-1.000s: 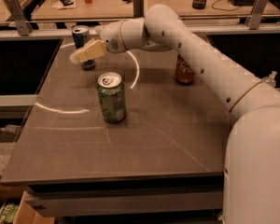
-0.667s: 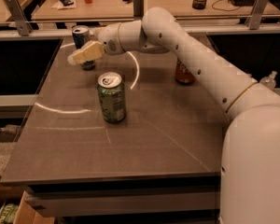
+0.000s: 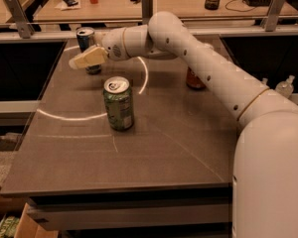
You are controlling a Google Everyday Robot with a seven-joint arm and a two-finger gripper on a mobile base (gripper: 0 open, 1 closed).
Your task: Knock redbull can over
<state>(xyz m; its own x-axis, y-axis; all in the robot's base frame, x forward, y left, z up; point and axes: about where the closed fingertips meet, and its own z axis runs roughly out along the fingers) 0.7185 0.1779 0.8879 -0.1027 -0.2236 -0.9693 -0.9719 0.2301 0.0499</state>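
Observation:
The redbull can (image 3: 86, 38) stands upright at the far left of the grey table (image 3: 164, 143), slim, blue and silver with a silver top. My gripper (image 3: 84, 59) is right in front of the can, its cream-coloured fingers (image 3: 92, 56) pointing left and covering the can's lower half. I cannot tell whether it touches the can. My white arm reaches across the table from the lower right.
A wider green can (image 3: 118, 103) stands upright at the table's middle left. A red can (image 3: 194, 79) stands behind my arm at the far right, partly hidden. A wooden desk (image 3: 129, 1) with small items lies beyond a rail at the back.
The gripper and arm have shifted very slightly; the redbull can still stands upright in the same place.

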